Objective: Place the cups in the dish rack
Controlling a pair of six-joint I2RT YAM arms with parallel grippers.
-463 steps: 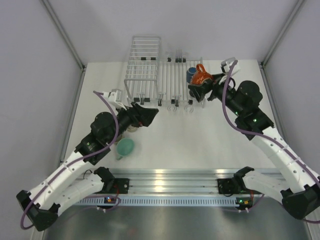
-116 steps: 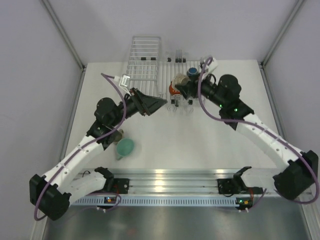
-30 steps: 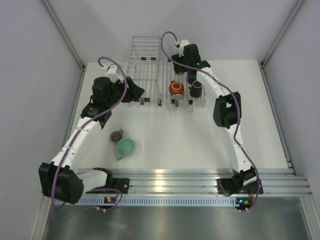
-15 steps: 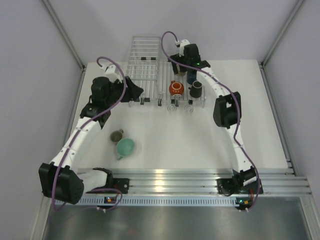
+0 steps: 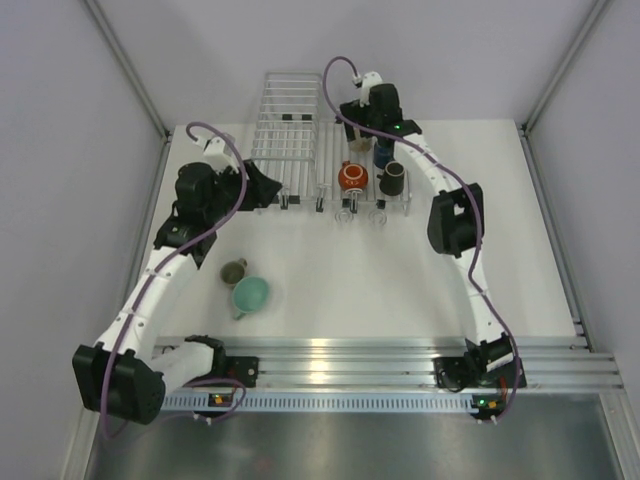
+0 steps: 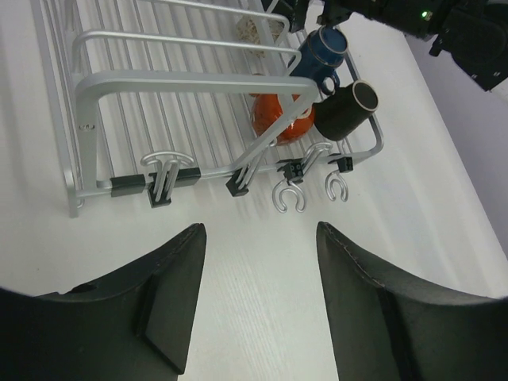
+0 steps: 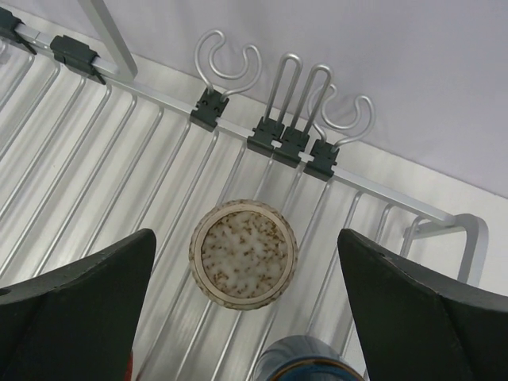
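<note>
Right gripper [image 7: 245, 232] hangs wide open above the beige cup [image 7: 243, 254], touching it with neither finger; the cup sits on the dish rack [image 7: 95, 159] bars near the far hooks. My left gripper [image 6: 259, 230] is partly open and empty over the counter [image 6: 262, 302], just before the rack. Mint-teal cup [image 5: 250, 294] and olive cup [image 5: 234, 270] sit on the counter, well apart from it.

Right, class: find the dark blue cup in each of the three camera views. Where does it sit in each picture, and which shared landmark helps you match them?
Top external: the dark blue cup is upper centre, in the dish rack.
Left wrist: top right, just beyond the dark brown cup.
Right wrist: only its rim shows, at the bottom edge.
Shared landmark: the dish rack's parallel silver bars.
</note>
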